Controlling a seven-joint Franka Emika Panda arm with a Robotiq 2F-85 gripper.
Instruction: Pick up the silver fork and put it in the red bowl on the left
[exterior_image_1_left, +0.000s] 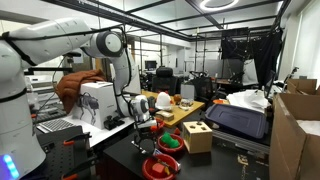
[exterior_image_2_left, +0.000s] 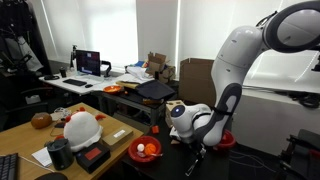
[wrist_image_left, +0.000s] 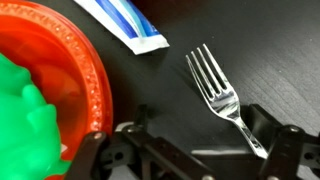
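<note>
While the fingers stand open, the silver fork lies near a green-filled bowl.

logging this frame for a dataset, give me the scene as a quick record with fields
gripper: open, empty, over the dark table
silver fork: lying flat on the table, tines pointing away from the gripper, not yet grasped
red bowl with green pieces: beside the fork, apart from it
blue and white packet: beyond the tines, not touching
</note>
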